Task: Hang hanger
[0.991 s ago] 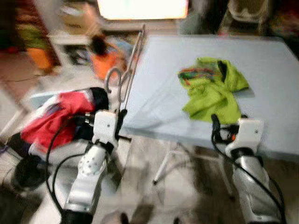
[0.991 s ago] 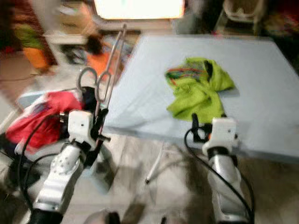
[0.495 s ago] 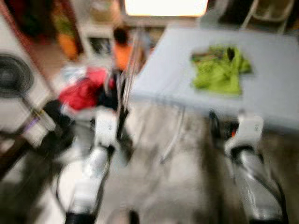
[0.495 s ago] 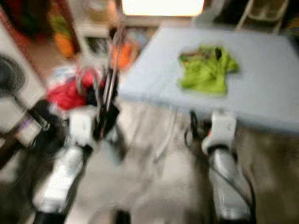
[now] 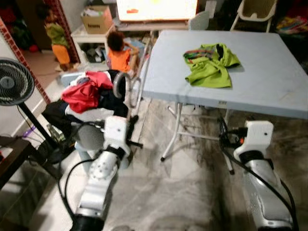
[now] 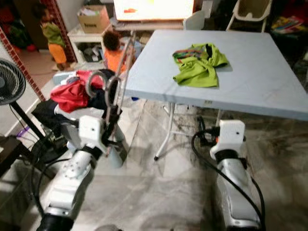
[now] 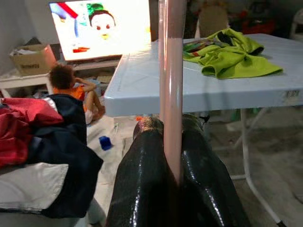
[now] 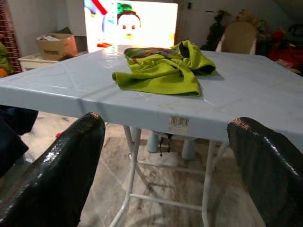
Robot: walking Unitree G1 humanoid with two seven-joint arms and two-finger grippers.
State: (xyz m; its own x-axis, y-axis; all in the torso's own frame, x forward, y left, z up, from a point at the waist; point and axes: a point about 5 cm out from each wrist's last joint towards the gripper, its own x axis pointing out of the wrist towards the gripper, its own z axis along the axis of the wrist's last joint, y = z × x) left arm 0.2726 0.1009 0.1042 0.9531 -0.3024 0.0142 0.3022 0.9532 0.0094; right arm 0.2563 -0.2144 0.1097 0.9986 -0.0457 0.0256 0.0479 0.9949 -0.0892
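Note:
A hanger with a pale pink bar stands upright between the two black fingers of my left gripper, which is shut on it. Its metal hook curls in front of a pile of clothes. This left gripper hangs low, left of the grey folding table. My right gripper is open, with nothing between its fingers, just below the table's near edge. A crumpled lime-green garment lies on the table.
A heap of red and dark clothes sits on a stand at the left. A standing fan is further left. Two small people are near a lit screen and a cardboard box. The tiled floor ahead is open.
The camera has pulled back and the blur has gone, so the table now lies farther off. My left gripper still holds the hanger; the right gripper stays open.

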